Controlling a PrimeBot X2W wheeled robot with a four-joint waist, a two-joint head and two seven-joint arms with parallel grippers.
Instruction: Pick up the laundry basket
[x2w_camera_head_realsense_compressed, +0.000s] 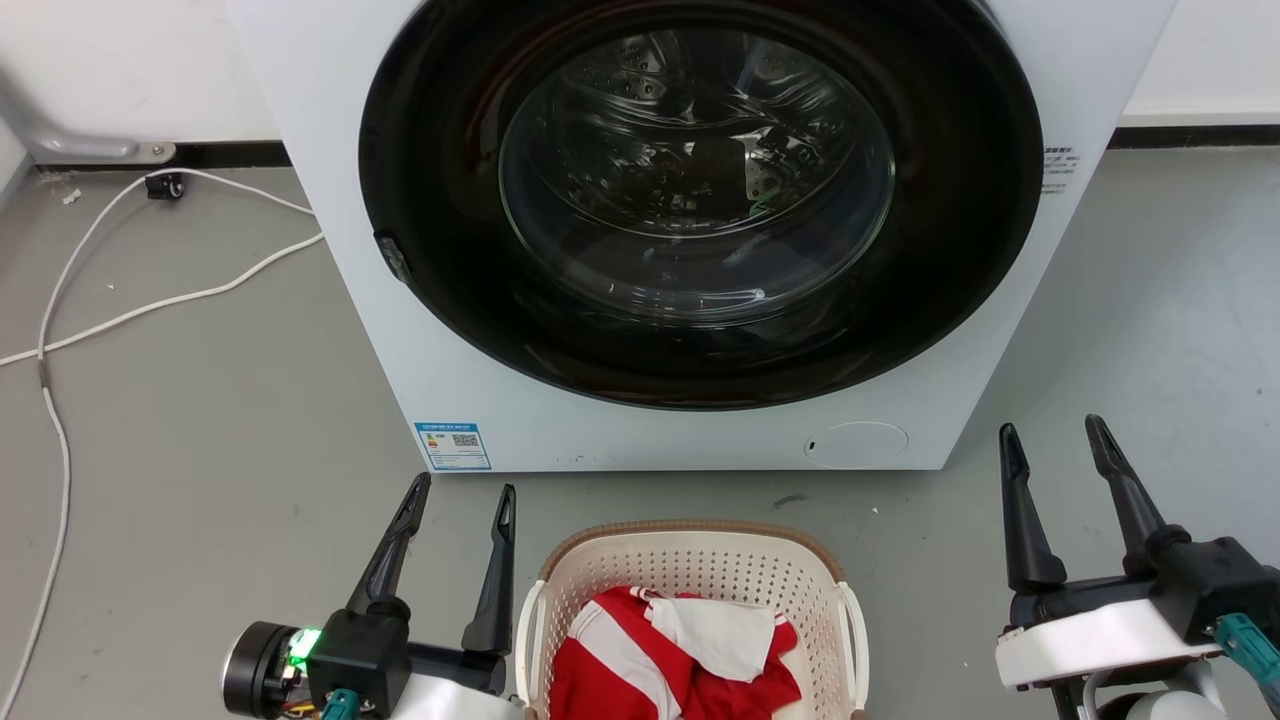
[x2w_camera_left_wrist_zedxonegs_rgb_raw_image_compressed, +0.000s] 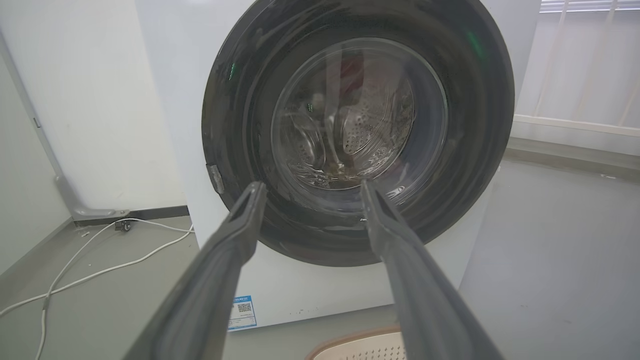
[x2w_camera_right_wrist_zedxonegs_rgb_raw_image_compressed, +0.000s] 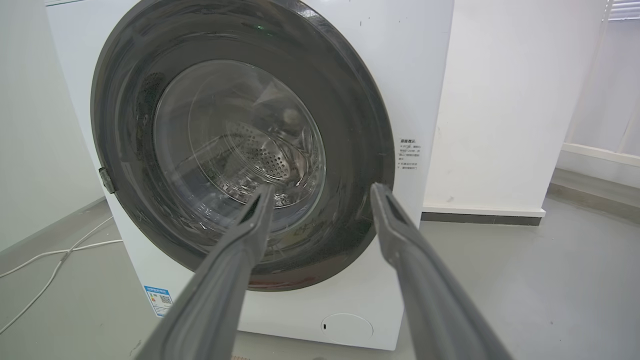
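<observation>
Laundry basket (x2w_camera_head_realsense_compressed: 690, 566) sits on the grey floor (x2w_camera_head_realsense_compressed: 200, 480) at the bottom centre of the head view, just in front of the washing machine (x2w_camera_head_realsense_compressed: 300, 70) and between the 2 grippers. It stands upright with its brown rim uppermost, and a red-and-white cloth (x2w_camera_head_realsense_compressed: 640, 655) is heaped inside. Left gripper (x2w_camera_head_realsense_compressed: 465, 487) is at lower left, its 2 dark fingers pointing up the view toward the machine and spread apart with nothing between them. Its inner finger runs just beside the basket's left handle (x2w_camera_head_realsense_compressed: 527, 620); contact cannot be judged. Right gripper (x2w_camera_head_realsense_compressed: 1050, 427) is at lower right, also released, fingers splayed and empty, standing well apart from the basket's right handle (x2w_camera_head_realsense_compressed: 856, 630) and farther up the view than the left one. In the left wrist view the 2 fingers frame the machine's round dark door (x2w_camera_left_wrist_zedxonegs_rgb_raw_image_compressed: 357, 135), with a corner of the basket rim (x2w_camera_left_wrist_zedxonegs_rgb_raw_image_compressed: 357, 345) showing low between them. In the right wrist view the fingers likewise frame the door, and the drum shows through the glass. A white cable (x2w_camera_head_realsense_compressed: 150, 310) trails over the floor to the left of the machine. A blue label (x2w_camera_head_realsense_compressed: 453, 446) is on the machine's lower front corner.
</observation>
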